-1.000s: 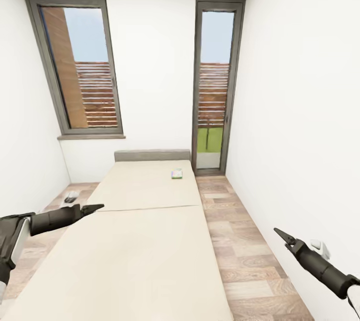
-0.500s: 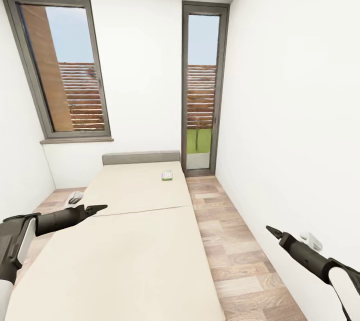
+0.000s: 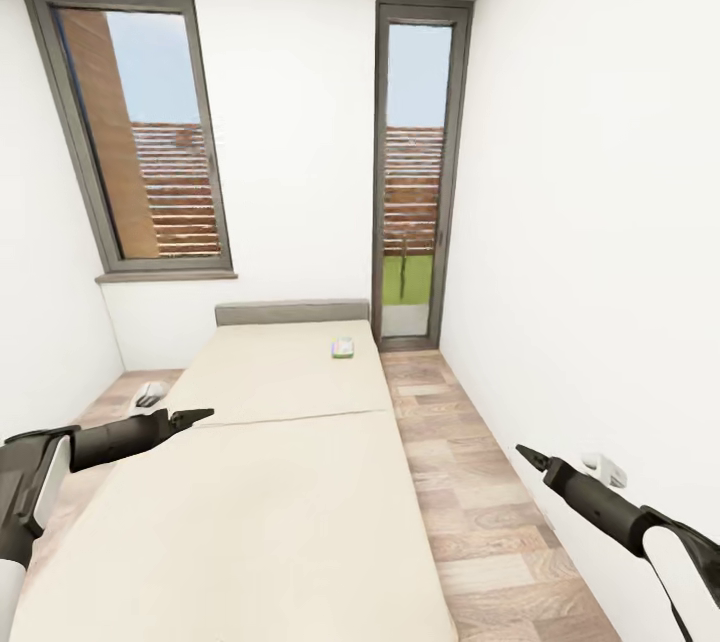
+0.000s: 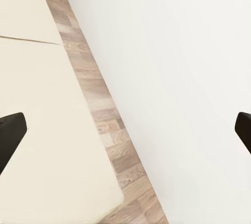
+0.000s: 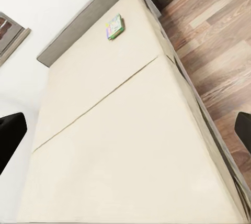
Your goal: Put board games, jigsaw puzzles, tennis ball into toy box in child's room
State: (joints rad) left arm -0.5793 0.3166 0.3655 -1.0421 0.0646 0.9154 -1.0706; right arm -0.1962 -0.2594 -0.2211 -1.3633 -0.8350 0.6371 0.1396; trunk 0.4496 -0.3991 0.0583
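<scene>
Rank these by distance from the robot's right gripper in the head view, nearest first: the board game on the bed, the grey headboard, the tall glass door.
From the right gripper:
1. Board game, far end of the bed.
2. Grey headboard, just behind it.
3. Tall glass door, in the back wall.

- We face a narrow room with plain white walls (image 3: 590, 172).
- Two tall grey-framed windows (image 3: 140, 132) show blue sky and wooden slats.
- Pale wood plank floor (image 3: 470, 492), evenly daylit.

The right tool (image 3: 523, 452) has drawn inward and risen slightly beside the bed (image 3: 270, 482).
</scene>
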